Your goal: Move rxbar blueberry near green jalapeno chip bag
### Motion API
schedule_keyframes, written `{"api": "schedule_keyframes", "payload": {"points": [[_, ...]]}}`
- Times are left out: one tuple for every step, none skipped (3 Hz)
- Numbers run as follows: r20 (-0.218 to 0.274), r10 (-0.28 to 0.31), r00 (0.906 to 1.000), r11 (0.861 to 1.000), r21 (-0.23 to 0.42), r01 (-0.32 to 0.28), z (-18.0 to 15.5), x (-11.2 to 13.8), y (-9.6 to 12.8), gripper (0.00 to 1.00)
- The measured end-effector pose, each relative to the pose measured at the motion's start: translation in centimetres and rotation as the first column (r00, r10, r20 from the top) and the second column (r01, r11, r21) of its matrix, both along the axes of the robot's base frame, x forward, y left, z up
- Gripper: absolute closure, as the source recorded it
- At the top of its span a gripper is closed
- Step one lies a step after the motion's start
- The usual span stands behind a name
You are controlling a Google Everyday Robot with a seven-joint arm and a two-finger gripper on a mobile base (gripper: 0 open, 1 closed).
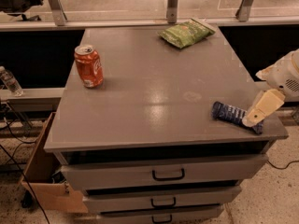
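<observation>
Claw (252,119) of mine sits at the right front edge of the cabinet (154,94), over the right end of the bar (228,112), which lies flat just to its left. Whether it is apart or together I cannot tell. The bag (187,31) lies well beyond it to the left, and the can (88,65) far left.

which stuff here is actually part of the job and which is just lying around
Part of the job: rxbar blueberry by the front right edge; green jalapeno chip bag at the far edge; gripper at the bar's right end.
Lying about: orange soda can on the left; water bottle; cardboard box.
</observation>
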State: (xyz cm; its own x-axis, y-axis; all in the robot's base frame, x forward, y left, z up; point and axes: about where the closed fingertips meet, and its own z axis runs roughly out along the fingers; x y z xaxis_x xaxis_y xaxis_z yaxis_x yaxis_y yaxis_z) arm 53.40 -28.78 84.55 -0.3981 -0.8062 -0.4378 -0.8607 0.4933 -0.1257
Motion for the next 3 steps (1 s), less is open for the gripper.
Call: {"api": "schedule_keyframes", "payload": {"points": [[-0.017,-0.021,0.9996,0.999,0.037,0.021,-1.28,-0.38,0.20,0.18],[-0.037,-0.034,0.9988,0.997,0.069,0.036,-2.01,-0.86,0.80,0.41],[-0.051,-0.038,0.9980,0.996,0.080,0.042,-1.85,-1.10,1.18,0.64]]}}
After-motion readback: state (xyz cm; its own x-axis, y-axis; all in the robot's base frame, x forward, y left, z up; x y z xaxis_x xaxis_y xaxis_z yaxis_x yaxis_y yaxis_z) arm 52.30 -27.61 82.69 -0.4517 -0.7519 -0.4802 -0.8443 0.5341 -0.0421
